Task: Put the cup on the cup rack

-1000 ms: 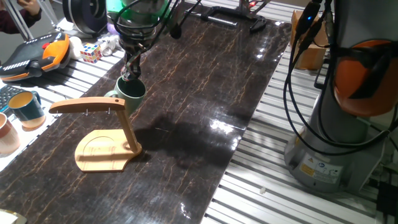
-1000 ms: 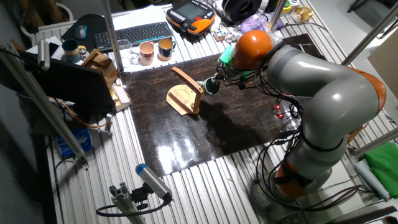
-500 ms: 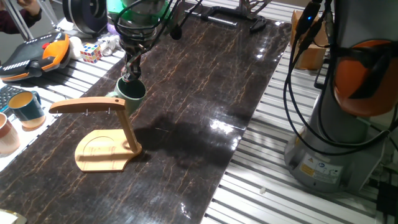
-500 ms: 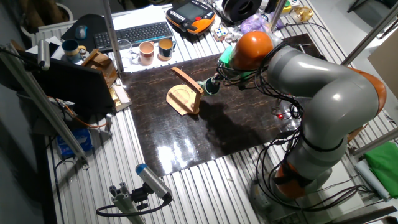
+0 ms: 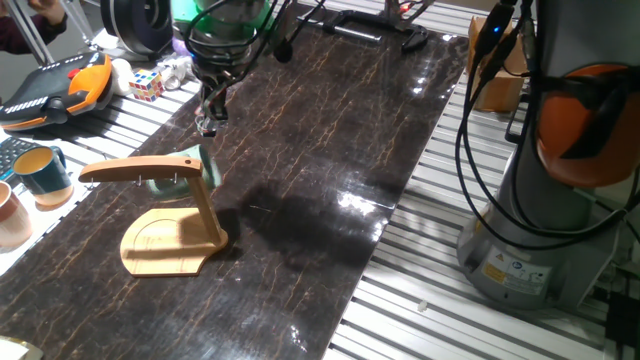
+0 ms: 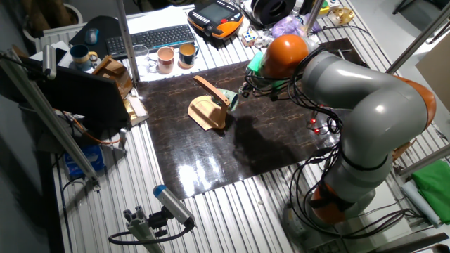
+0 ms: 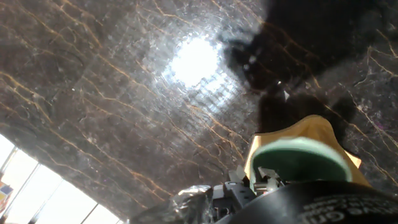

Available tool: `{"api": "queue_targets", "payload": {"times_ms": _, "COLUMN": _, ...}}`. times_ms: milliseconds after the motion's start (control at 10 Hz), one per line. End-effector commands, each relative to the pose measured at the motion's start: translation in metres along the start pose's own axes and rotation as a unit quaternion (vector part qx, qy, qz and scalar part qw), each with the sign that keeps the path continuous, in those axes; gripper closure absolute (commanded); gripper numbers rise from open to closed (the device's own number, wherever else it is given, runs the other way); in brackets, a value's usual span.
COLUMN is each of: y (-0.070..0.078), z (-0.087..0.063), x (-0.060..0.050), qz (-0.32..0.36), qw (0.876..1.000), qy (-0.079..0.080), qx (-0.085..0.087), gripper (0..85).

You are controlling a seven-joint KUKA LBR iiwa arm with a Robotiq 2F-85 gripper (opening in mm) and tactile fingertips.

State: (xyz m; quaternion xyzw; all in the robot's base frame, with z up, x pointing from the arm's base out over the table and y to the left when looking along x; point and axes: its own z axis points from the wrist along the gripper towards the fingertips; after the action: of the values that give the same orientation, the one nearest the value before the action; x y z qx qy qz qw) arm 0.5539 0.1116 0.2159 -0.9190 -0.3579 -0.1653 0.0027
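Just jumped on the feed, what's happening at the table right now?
The arm is hanging a green cup on the wooden cup rack. The cup now sits tilted under the rack's horizontal arm, apparently on a peg. The gripper is just above and behind it, no longer on the cup; its fingers are partly open.

dark marble table (image 5: 330,130), wooden cup rack (image 5: 165,235)

Sage-green cup (image 5: 176,178) hangs tilted under wooden cup rack (image 5: 170,215) arm, near upright.
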Motion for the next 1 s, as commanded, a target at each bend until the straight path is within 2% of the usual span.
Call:
{"api": "queue_targets", "payload": {"times_ms": 0, "y": 0.003, "z": -0.003, "x": 0.0, "qz": -0.019, "qw": 1.0, "qy": -0.007, "qx": -0.005, "gripper": 65.0}}
{"api": "queue_targets", "payload": {"times_ms": 100, "y": 0.009, "z": -0.006, "x": 0.0, "qz": -0.046, "qw": 0.999, "qy": -0.022, "qx": -0.011, "gripper": 67.7}}
{"api": "queue_targets", "payload": {"times_ms": 300, "y": 0.02, "z": -0.012, "x": 0.0, "qz": -0.083, "qw": 0.995, "qy": -0.043, "qx": -0.017, "gripper": 84.0}}
{"api": "queue_targets", "payload": {"times_ms": 400, "y": 0.026, "z": -0.014, "x": -0.001, "qz": -0.089, "qw": 0.994, "qy": -0.056, "qx": -0.01, "gripper": 84.0}}
{"api": "queue_targets", "payload": {"times_ms": 600, "y": 0.039, "z": -0.017, "x": -0.001, "qz": -0.099, "qw": 0.99, "qy": -0.093, "qx": 0.022, "gripper": 84.0}}
{"api": "queue_targets", "payload": {"times_ms": 700, "y": 0.04, "z": -0.017, "x": -0.002, "qz": -0.107, "qw": 0.989, "qy": -0.095, "qx": 0.025, "gripper": 84.0}}
{"api": "queue_targets", "payload": {"times_ms": 900, "y": 0.041, "z": -0.019, "x": -0.002, "qz": -0.134, "qw": 0.984, "qy": -0.112, "qx": 0.031, "gripper": 84.0}}
